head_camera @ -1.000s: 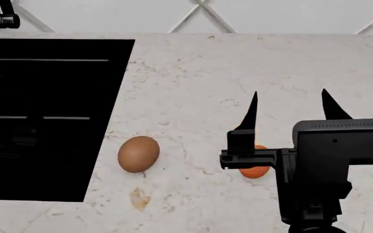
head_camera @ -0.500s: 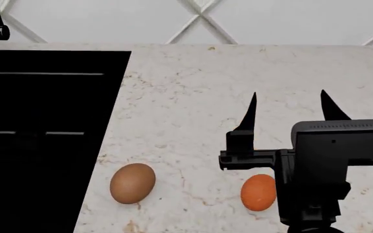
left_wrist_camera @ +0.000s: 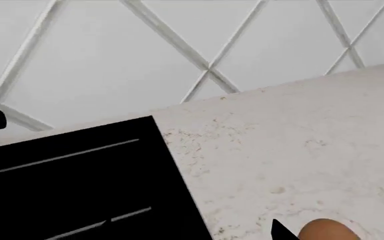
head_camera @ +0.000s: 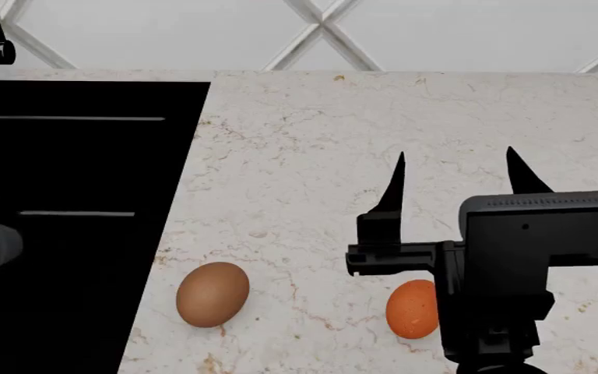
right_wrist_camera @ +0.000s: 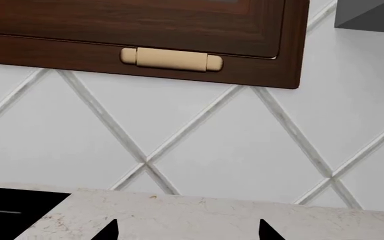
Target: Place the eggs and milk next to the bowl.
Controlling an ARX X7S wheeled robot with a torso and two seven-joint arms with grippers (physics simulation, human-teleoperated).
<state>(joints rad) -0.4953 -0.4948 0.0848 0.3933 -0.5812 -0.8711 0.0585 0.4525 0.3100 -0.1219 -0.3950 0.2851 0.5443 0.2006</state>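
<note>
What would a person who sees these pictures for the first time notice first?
The eye likely goes first to the right gripper, a big black shape low on the right of the head view, its two pointed fingers spread apart and holding nothing. Next come two eggs on the pale marble counter: the orange egg partly behind that arm, and the brown egg beside the black sink.

No legible text, label or number anywhere
</note>
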